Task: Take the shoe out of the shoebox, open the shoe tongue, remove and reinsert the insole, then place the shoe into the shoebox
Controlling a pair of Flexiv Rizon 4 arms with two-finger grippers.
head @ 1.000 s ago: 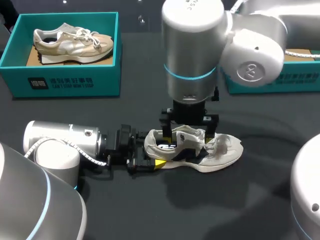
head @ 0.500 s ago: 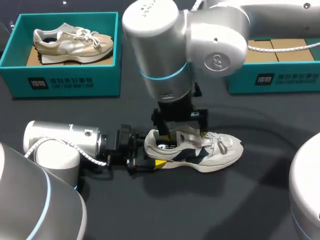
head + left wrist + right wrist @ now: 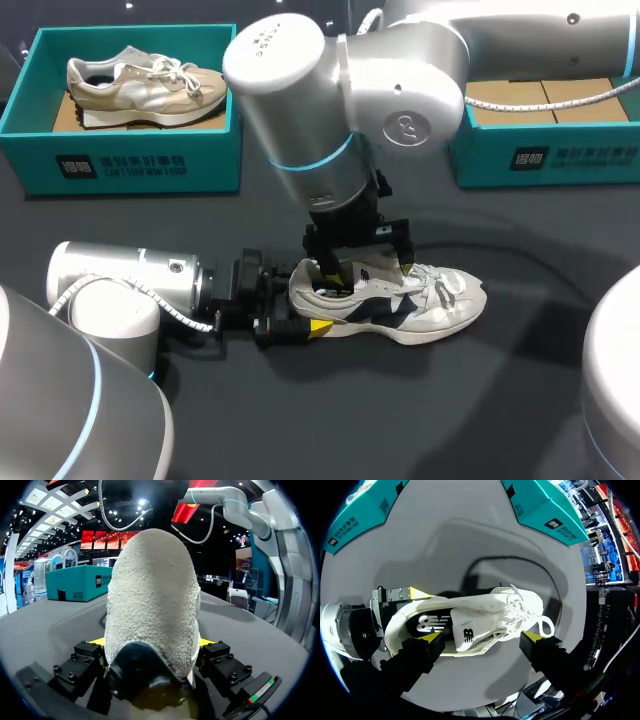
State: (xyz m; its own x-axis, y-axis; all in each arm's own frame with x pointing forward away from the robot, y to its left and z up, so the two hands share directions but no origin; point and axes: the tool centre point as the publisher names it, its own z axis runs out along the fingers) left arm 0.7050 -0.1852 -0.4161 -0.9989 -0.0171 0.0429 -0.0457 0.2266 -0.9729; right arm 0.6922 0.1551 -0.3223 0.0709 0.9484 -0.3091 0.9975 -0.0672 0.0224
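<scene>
I count two shoes, two shoeboxes and my two grippers. Far left stands the left shoebox (image 3: 120,165), a teal card rectangle with an open top. A beige shoe (image 3: 145,85) lies inside it on brown cardboard, with its toe to the right.

Nearer, on the dark matte table (image 3: 400,420), my left arm lies low and comes in from the left. My left gripper (image 3: 152,642) is clamped on the heel of the white shoe (image 3: 420,300), with one yellow tip pressed to each side. From my left wrist the heel looks rounded and pebbly.

The white shoe is outside both boxes, in the middle of the table, upright on its sole. Its long axis runs left to right, heel left and toe right. It has a pale upper, dark side panels and loose white laces. A dark insole (image 3: 427,625) shows in the opening.

My right gripper (image 3: 484,636) hangs over the shoe with its jaws wide apart. One tip is by the collar and the other is beside the laces, gripping nothing.

Far right is the right shoebox (image 3: 545,160), also teal with a brown cardboard lining.
</scene>
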